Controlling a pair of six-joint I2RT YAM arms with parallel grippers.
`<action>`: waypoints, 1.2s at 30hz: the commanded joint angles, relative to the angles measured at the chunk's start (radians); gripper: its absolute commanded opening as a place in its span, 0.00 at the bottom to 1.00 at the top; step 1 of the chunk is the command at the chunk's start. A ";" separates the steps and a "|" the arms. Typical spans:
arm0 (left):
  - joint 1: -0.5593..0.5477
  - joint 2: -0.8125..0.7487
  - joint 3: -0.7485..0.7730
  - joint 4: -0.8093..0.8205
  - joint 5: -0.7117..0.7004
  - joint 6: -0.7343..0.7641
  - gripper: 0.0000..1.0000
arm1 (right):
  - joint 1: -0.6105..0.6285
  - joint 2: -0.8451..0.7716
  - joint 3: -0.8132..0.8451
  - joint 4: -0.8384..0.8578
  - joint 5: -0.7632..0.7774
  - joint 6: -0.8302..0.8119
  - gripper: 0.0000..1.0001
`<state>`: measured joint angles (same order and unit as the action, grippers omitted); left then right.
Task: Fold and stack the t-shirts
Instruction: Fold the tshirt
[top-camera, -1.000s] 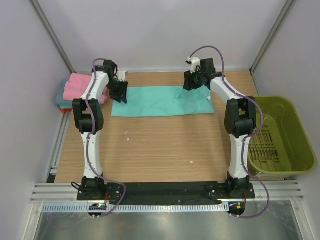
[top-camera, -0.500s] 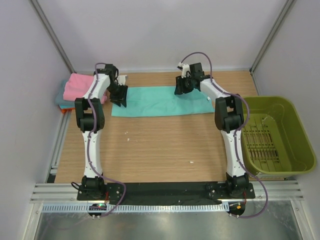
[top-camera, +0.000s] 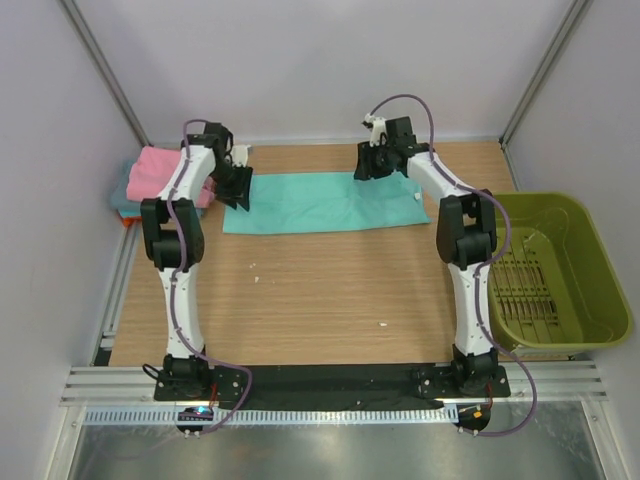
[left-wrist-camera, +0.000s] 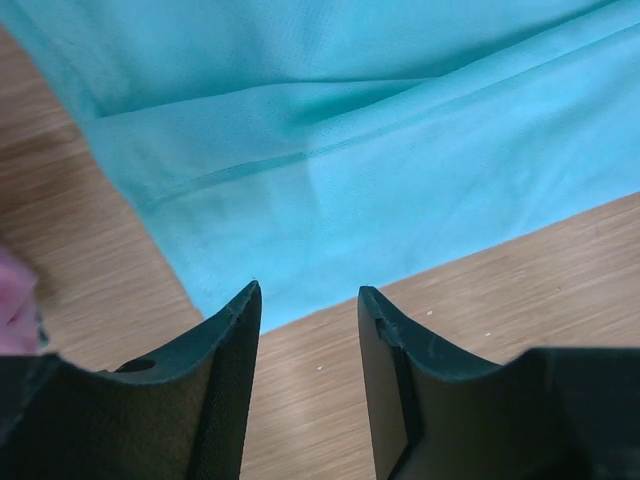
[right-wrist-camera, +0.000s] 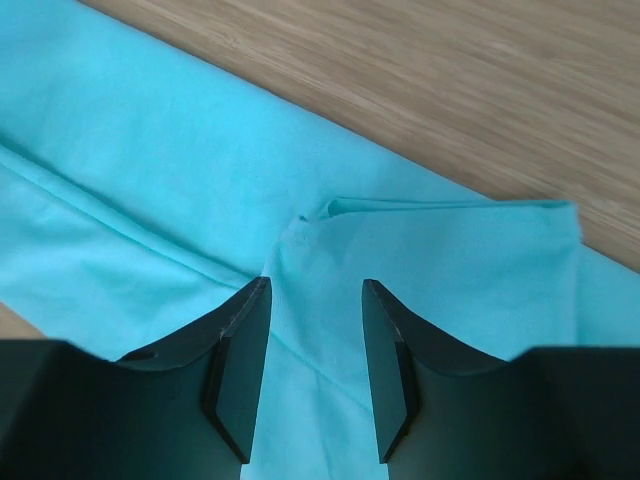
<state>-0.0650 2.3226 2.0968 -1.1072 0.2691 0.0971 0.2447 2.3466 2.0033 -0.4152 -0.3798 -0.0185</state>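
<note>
A teal-green t-shirt (top-camera: 325, 202) lies flat as a long strip across the far part of the table. My left gripper (top-camera: 240, 186) hovers at its left end, open, nothing between the jaws; in the left wrist view the cloth's corner (left-wrist-camera: 330, 190) sits just beyond my left gripper (left-wrist-camera: 309, 291), with bare wood under it. My right gripper (top-camera: 366, 168) hangs open over the strip's far edge; in the right wrist view my right gripper (right-wrist-camera: 315, 285) has a folded sleeve flap (right-wrist-camera: 440, 260) beneath it. Folded t-shirts, pink (top-camera: 160, 172) on top of teal, are stacked at the far left.
An olive-green basket (top-camera: 550, 270) stands off the table's right side. The stack of shirts rests on the table's far left corner, with an orange edge (top-camera: 129, 222) peeking out below. White walls and metal posts close in the back.
My right gripper swung left along the shirt's far edge, then settled slightly back to the right. My left gripper shifted a little toward the far left corner of the shirt.
</note>
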 joint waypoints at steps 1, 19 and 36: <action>0.004 -0.129 0.000 0.072 -0.024 0.046 0.46 | -0.019 -0.210 -0.053 0.041 0.081 0.017 0.48; -0.064 0.024 0.012 0.113 -0.099 0.033 0.45 | -0.050 -0.141 -0.175 0.007 0.217 0.126 0.47; -0.160 0.035 -0.084 0.078 -0.249 0.019 0.42 | -0.064 -0.021 -0.121 -0.011 0.223 0.106 0.50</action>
<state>-0.2111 2.3962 2.0781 -1.0065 0.0494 0.1184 0.1814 2.3054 1.8378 -0.4416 -0.1677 0.0891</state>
